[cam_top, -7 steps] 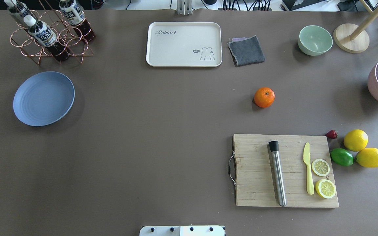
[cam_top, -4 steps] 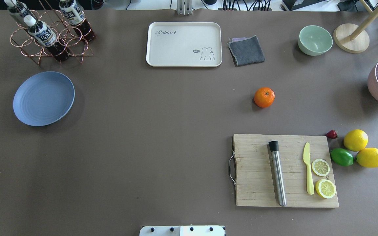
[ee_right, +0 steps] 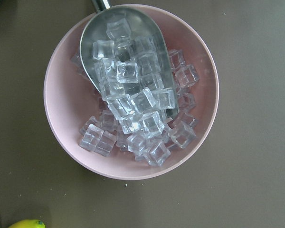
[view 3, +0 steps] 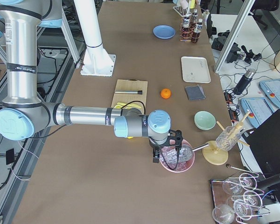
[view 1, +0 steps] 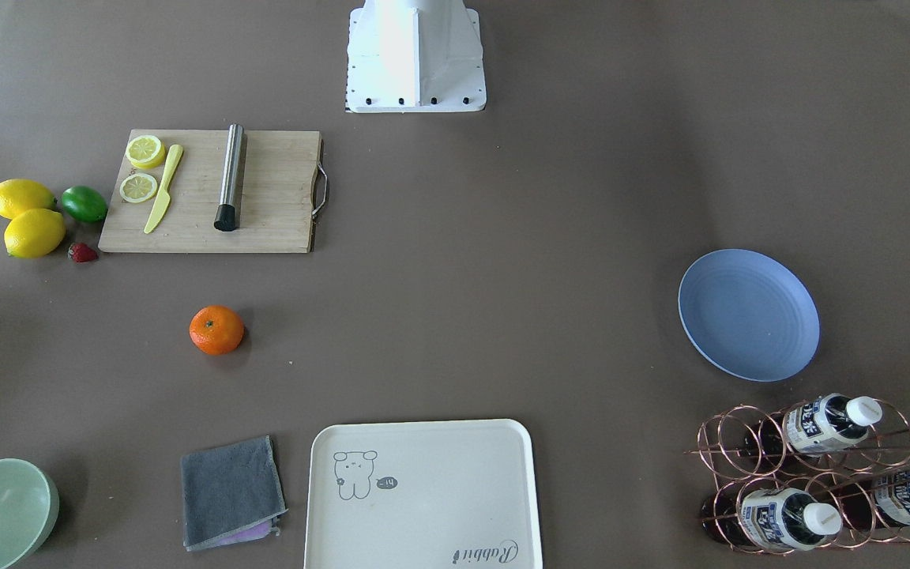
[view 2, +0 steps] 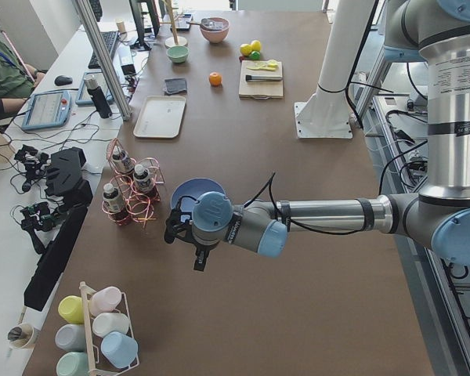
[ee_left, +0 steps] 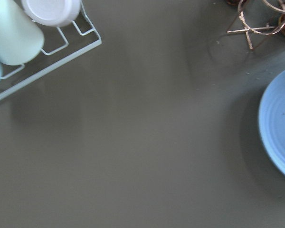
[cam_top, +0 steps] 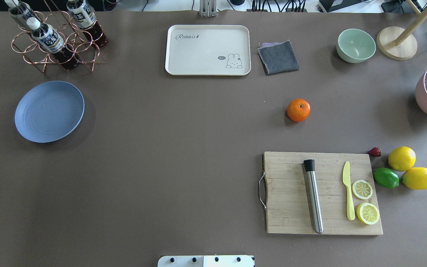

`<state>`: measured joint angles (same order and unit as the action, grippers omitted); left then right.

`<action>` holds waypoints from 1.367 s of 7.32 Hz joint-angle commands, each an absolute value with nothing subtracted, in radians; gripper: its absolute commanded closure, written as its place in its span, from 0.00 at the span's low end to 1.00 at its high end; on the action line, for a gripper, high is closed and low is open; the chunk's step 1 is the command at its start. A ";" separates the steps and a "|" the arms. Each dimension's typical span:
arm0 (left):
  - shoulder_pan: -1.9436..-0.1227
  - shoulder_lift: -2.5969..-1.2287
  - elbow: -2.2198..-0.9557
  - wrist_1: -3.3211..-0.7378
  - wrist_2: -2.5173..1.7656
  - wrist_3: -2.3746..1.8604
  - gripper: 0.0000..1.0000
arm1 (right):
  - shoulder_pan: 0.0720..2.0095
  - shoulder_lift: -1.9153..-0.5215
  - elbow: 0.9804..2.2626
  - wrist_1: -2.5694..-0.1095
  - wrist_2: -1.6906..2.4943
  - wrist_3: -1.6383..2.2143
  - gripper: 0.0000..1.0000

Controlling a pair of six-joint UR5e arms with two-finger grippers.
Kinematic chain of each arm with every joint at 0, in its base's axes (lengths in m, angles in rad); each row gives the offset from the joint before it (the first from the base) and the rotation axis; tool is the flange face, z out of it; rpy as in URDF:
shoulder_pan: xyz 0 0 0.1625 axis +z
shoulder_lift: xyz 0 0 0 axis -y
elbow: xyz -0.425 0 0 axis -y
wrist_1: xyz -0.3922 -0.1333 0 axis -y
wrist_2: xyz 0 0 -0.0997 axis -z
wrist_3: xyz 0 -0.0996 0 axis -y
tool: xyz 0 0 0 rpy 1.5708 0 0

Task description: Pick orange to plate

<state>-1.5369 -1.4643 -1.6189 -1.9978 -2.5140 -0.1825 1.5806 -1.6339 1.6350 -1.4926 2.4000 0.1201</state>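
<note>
The orange [cam_top: 298, 110] rests alone on the brown table, right of centre and beyond the cutting board; it also shows in the front view [view 1: 216, 329]. The blue plate [cam_top: 49, 111] lies bare at the far left, and its rim shows in the left wrist view [ee_left: 280, 128]. My left gripper [view 2: 184, 239] hangs just off the plate's near edge, seen only from the side, and is open. My right gripper [view 3: 165, 150] hovers over a pink bowl of ice [ee_right: 130, 90], far from the orange; it is open too.
A cutting board [cam_top: 323, 193] holds a steel muddler, a yellow knife and lemon slices. Two lemons, a lime [cam_top: 386, 177] and a strawberry lie to its right. A cream tray [cam_top: 208, 50], grey cloth, mint bowl [cam_top: 355, 45] and bottle rack [cam_top: 56, 37] line the far edge.
</note>
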 commanded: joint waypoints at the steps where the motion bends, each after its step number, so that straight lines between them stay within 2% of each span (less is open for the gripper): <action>1: -1.363 -1.466 -1.602 -2.220 -2.395 -0.428 0.01 | 1.578 -1.625 1.634 -1.491 2.396 0.126 0.00; 3: -1.199 -1.564 -1.470 -2.414 -2.266 -0.637 0.01 | 1.569 -1.631 1.625 -1.476 2.393 0.115 0.00; 5: -1.082 -1.688 -1.326 -2.480 -2.165 -0.718 0.02 | 1.563 -1.617 1.617 -1.457 2.394 0.127 0.00; 9: -1.062 -1.720 -1.282 -2.485 -2.171 -0.719 0.03 | 1.563 -1.647 1.609 -1.389 2.395 0.129 0.00; 10: -1.062 -1.717 -1.282 -2.491 -2.171 -0.719 0.24 | 1.563 -1.654 1.612 -1.373 2.395 0.130 0.00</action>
